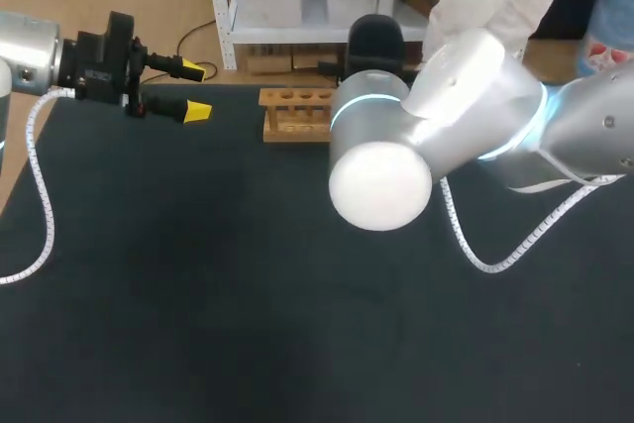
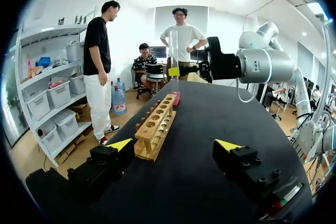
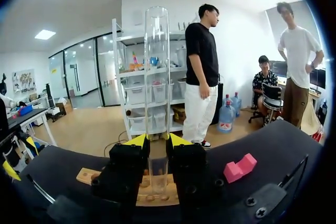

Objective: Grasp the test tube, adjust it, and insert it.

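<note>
The bench [image 1: 198,324] has a flat black top. A wooden rack [image 1: 295,111] sits near its far edge, and a small pink block [image 3: 240,168] lies on the black surface beside the rack.

The tube [image 3: 157,66] is clear glass and stands upright with its long axis vertical. It is gripped in the right tool [image 3: 157,141], whose two yellow-tipped fingers are closed on it from both sides, low on its length. Most of the glass rises above the fingers. Its lower end hangs below them, right over the rack, and I cannot tell whether it has entered a hole. In the head view the right arm [image 1: 466,116] covers part of this tool.

The rack is a long block with a row of round holes along its top board. In the left wrist view the holes show as open dark rounds, and the rack's length runs away from that camera.

The left tool [image 1: 195,91] hangs over the bench's far left corner, well apart from the rack. Its fingers are spread wide with nothing between them
</note>
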Robot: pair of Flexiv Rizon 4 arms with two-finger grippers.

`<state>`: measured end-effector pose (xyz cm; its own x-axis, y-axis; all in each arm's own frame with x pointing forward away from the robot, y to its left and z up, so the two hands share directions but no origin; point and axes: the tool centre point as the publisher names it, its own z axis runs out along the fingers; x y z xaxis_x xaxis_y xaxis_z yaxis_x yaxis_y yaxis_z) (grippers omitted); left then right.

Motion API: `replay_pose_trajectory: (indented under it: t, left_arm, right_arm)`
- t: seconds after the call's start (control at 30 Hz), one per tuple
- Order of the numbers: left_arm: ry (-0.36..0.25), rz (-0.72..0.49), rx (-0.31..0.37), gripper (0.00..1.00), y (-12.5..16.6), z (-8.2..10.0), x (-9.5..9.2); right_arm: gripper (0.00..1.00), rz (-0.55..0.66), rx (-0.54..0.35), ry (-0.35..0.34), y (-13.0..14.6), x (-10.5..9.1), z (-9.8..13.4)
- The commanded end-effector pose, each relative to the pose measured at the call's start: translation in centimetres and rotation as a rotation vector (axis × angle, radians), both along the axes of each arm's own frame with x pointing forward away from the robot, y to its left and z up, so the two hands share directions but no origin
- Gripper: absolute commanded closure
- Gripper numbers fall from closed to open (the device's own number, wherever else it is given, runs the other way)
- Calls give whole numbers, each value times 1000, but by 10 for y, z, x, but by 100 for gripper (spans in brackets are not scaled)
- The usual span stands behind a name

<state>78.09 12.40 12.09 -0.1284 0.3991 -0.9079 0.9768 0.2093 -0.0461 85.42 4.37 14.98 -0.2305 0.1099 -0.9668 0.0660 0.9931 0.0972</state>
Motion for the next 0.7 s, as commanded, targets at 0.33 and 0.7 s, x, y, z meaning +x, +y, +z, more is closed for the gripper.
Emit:
replay_pose_trajectory:
  t: [0.33,0.7]
  left_arm:
    - [-5,2,-2,0,0,-1,-1]
    - [-5,2,-2,0,0,-1,-1]
  right_arm:
    - [100,18,-23,-39,0,14,-14]
    - [100,8,-26,-50,-1,21,-22]
